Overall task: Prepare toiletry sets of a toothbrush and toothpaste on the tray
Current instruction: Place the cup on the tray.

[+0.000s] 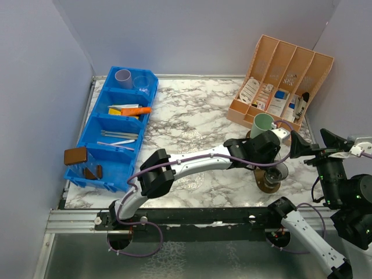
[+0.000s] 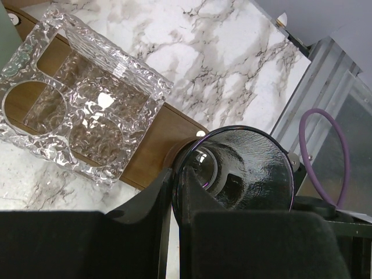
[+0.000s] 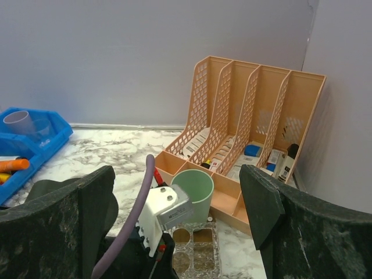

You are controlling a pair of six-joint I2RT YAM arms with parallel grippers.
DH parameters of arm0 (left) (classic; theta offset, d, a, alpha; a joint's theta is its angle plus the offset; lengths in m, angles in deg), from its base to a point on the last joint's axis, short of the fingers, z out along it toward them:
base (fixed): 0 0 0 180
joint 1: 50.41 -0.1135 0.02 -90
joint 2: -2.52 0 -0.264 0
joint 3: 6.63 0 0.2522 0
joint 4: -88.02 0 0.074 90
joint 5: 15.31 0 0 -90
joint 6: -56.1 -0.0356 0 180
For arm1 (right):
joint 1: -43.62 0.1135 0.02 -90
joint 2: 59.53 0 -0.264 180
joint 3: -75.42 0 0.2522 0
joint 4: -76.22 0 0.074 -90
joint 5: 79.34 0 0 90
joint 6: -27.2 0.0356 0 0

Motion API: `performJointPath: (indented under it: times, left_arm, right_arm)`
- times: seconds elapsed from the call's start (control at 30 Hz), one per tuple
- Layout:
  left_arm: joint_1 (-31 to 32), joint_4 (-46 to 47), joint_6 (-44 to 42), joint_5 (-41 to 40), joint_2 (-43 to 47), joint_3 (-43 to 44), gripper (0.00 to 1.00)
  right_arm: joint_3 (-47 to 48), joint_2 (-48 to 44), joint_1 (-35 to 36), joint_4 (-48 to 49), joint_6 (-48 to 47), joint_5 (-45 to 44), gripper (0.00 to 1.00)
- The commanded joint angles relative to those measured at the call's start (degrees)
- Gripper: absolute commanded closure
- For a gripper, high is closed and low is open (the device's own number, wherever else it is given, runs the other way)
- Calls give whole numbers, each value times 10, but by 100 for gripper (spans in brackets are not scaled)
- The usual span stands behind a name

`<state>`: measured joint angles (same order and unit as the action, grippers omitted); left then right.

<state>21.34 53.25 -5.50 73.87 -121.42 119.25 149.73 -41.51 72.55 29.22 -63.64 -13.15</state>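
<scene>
**Dark cup pinched at the tray**

I am stretching my left arm across the marble worktop (image 1: 192,125). The blue bins (image 1: 110,152) are lying far to my left, and the peach rack (image 1: 285,70) is leaning at the back right. The wooden tray (image 2: 156,145) is lying in front of the rack, carrying a clear holder (image 2: 87,99). A green cup (image 1: 263,123) is standing at the holder's far side. My left hand (image 2: 175,203) is pinching the rim of the dark cup (image 2: 250,168) at the tray's near end. My right hand (image 3: 177,186) is hanging wide open, holding nothing.

Soft, even overhead light, faint shadows, sharp focus, bright glints on the clear textured holder (image 2: 87,110).
</scene>
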Motion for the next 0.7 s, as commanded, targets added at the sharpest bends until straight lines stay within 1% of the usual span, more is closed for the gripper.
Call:
performJointPath:
  times: [0.0,0.33,0.67]
  left_arm:
    - [5,-4,-10,4,-18,63,100]
    - [5,-22,-20,-2,-52,101,100]
    - [5,-34,-32,-16,-65,115,100]
  right_arm:
    - [-5,-9,3,-6,-10,-15,10]
    - [-11,-12,3,-5,-13,-20,10]
    - [-18,-16,3,-4,-14,-27,10]
